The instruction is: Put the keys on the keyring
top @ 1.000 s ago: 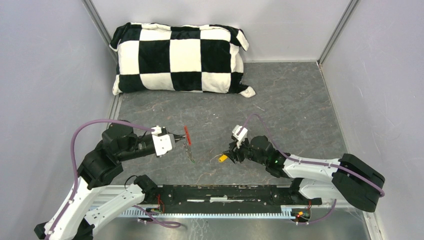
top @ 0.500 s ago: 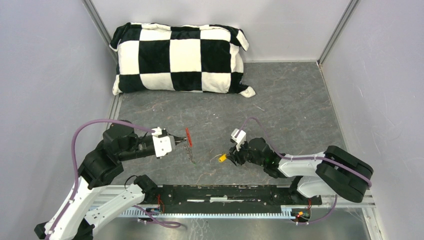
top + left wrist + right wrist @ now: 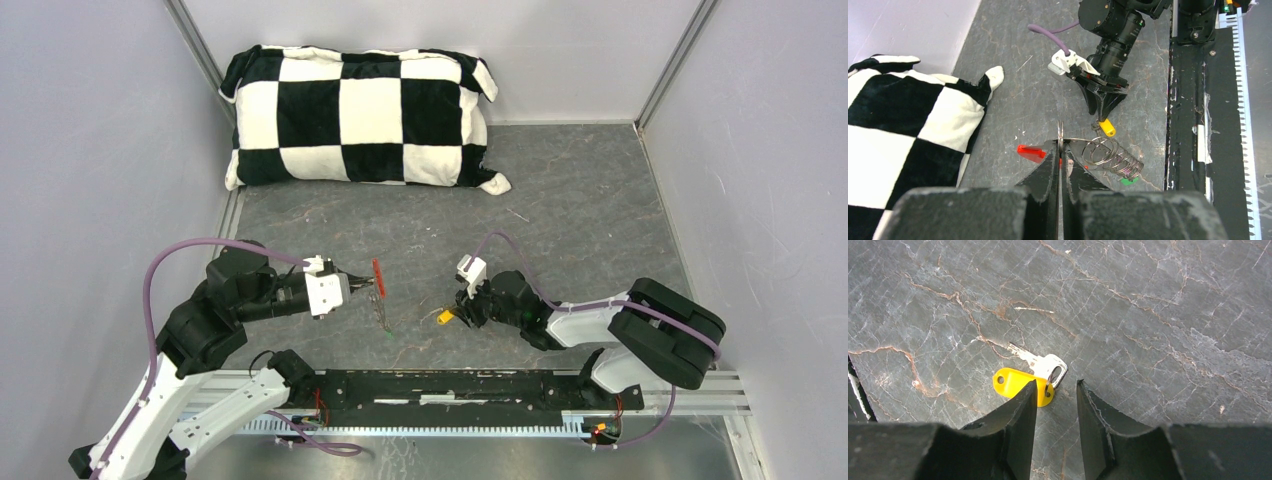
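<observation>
My left gripper (image 3: 362,284) is shut on the thin metal keyring (image 3: 1112,159), pinching one loop of it at the fingertips (image 3: 1054,150). The ring's wire coils trail to the right over the floor. Its red tag (image 3: 1031,152) pokes out left of the jaws, and a green key (image 3: 1129,181) sits at the coil's far end. The yellow key (image 3: 1013,382), with a silver blade and a small ring, lies flat on the floor. My right gripper (image 3: 1057,385) hangs just over it, open; its left finger covers the yellow head's edge and bare floor shows between the jaws.
A black-and-white chequered pillow (image 3: 360,118) lies against the back wall. Grey walls close in the left (image 3: 90,150) and right (image 3: 770,170) sides. The black rail (image 3: 450,385) carrying the arm bases runs along the near edge.
The right gripper's jaws have narrowed, and it has moved lower onto the yellow key. The left gripper and keyring have stayed put.
</observation>
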Controlling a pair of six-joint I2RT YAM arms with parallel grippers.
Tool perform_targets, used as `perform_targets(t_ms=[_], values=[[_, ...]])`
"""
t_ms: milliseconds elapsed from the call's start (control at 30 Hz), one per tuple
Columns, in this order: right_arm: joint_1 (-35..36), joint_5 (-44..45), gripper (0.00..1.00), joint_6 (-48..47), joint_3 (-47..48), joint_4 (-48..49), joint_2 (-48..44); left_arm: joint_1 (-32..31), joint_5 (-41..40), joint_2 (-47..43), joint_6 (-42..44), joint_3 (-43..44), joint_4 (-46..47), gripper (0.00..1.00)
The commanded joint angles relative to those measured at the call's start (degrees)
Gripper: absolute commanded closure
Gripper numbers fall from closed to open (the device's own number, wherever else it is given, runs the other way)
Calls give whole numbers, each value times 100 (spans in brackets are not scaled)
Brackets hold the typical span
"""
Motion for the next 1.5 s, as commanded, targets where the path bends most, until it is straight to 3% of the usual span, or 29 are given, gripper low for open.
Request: perform_targets(t_ms=[0, 333, 533, 700, 1067, 1467], values=[[-20, -175, 62, -12, 196, 285, 79, 33, 137, -10, -104, 23, 87, 98], [-21, -353, 100, -240, 277, 135, 65, 33, 269, -48, 16, -54, -3, 98], [-25, -460, 100, -511, 306, -102, -324, 33, 600, -143, 306, -241, -35, 98], [-17, -713, 100, -845, 342, -671, -1229, 33, 1076, -165, 649, -453, -45, 98], [-10, -2015, 100, -1631, 1137, -3168, -3526, 24, 2353, -44, 729, -986, 768, 98], [-3, -4212, 99, -2338, 3117, -4693, -3668, 24, 3388, 808, 110, -930, 1940, 98]])
